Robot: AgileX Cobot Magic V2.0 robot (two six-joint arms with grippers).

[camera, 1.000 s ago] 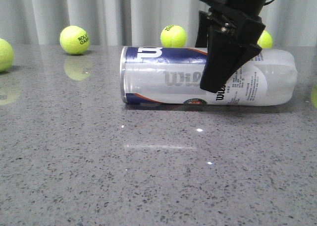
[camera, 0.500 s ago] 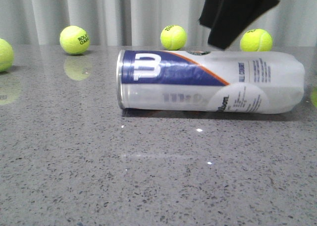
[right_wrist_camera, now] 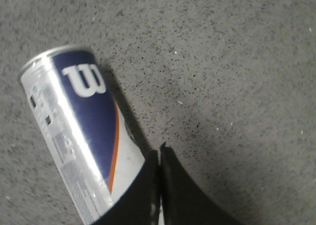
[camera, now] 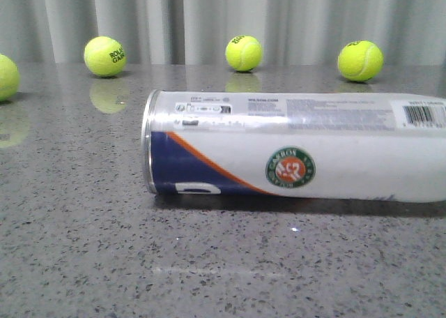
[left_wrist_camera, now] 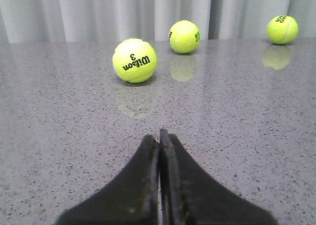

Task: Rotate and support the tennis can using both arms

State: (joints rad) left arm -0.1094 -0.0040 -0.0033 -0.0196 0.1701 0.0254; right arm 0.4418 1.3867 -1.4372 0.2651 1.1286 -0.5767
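Observation:
The tennis can (camera: 293, 154) lies on its side across the grey table, silver rim to the left, round Roland Garros emblem facing the front camera, barcode at the right end. No gripper appears in the front view. In the right wrist view my right gripper (right_wrist_camera: 159, 153) is shut, empty, hovering above the tennis can (right_wrist_camera: 79, 131), whose navy W label faces up. My left gripper (left_wrist_camera: 158, 136) is shut and empty too, low over bare table, with no can in its view.
Three tennis balls (camera: 104, 56) (camera: 244, 52) (camera: 359, 60) rest along the back by the curtain, a fourth (camera: 5, 77) at the left edge. The left wrist view shows balls (left_wrist_camera: 134, 60) (left_wrist_camera: 184, 36) (left_wrist_camera: 282, 29) ahead of the fingers.
The right gripper has lifted off the can and left the front view. The can has rolled toward the camera, turning from the W side to the emblem side.

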